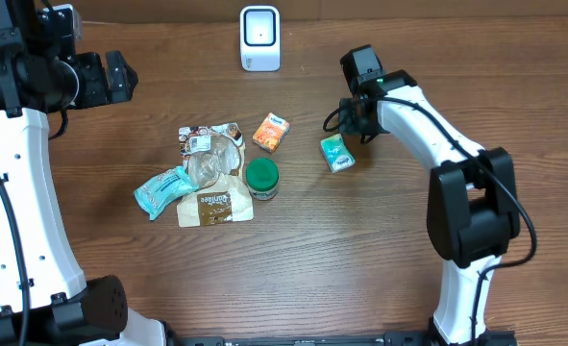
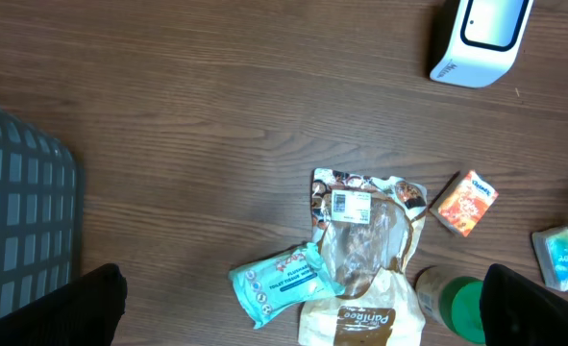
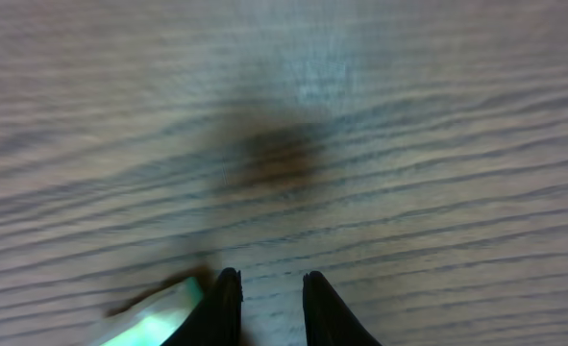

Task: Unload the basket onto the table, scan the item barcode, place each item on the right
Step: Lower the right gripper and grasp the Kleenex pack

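Brown wood-grain surface point(image 1: 293, 279) with a white barcode scanner point(image 1: 259, 38) standing upright at its far edge; all positions below are given from this scanner. Nearer the robot than the scanner, and toward the right arm's side, a small teal box point(image 1: 337, 152) lies flat on the wood, apart from the other goods. The right pincer point(image 3: 267, 293) is low over the surface just beside this box, on the side facing the scanner. Its two black fingers point(image 3: 224, 308) are drawn nearly together, with only a narrow strip of bare wood between them and nothing pinched. A blurred pale-green corner of the box shows next to one finger. Almost straight out from the scanner toward the robot lies an orange carton point(image 1: 271, 133), and farther along the same line stands a green-lidded jar point(image 1: 261, 178). Farther from the scanner again, toward the left arm's side, lies a cluster of soft packs. A printed snack packet point(image 1: 207, 142) shows a white barcode label face up. The packet's clear-and-brown part lies just beside the jar. A teal pouch point(image 1: 163, 189) touches the packet on the side away from the jar. The left pincer point(image 2: 303, 288) is well off to the scanner's left-arm side, spread wide, with its dark fingers point(image 2: 91, 308) at the two lower corners of the left wrist view and nothing held between them. A grey gridded basket point(image 2: 14, 221) fills the edge of that view farthest from the scanner.
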Robot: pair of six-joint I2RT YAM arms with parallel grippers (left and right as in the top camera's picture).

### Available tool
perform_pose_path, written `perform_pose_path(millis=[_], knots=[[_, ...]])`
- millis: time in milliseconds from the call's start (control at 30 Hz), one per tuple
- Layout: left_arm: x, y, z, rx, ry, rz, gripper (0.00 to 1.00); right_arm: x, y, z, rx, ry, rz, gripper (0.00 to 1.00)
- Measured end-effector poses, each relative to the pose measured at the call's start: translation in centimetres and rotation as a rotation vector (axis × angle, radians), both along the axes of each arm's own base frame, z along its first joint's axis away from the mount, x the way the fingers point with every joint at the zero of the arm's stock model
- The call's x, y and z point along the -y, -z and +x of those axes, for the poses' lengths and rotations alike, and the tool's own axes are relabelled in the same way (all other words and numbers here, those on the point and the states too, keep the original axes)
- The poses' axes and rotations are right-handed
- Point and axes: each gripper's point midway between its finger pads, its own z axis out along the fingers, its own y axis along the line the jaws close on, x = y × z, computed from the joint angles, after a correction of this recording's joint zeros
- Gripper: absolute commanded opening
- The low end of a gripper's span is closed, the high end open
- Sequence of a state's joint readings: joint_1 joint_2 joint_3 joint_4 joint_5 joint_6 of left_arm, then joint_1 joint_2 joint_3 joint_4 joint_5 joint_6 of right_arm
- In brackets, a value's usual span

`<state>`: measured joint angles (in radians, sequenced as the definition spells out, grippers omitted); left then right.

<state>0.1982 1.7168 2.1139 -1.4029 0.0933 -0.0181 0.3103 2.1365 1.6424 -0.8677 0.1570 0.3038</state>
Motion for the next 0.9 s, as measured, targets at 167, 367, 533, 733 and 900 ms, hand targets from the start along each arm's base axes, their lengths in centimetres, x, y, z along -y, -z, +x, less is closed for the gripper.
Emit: perform_pose_path(millis=[167,367,533,733,900], knots=[[0.0,0.0,0.0,0.000,0.000,0.000,1.00,-1.3,1.0,-0.6,-0.046,-0.084,0.053,0.19],[0.0,0.0,0.0,0.000,0.000,0.000,1.00,-6.2,0.7,-2.8,-0.119,-0.361,0.285,0.20],[0.0,0.0,0.0,0.000,0.000,0.000,1.00,-8.2,0.4,-8.1,-0.301,-0.477,0.393,0.18],[0.0,0.0,0.0,0.000,0.000,0.000,1.00,-3.7,1.1,-12.4,-0.518,-0.313,0.166,0.13],[0.0,0.0,0.0,0.000,0.000,0.000,1.00,-1.4,0.3,-10.1,-0.430,-0.136,0.017,0.14]])
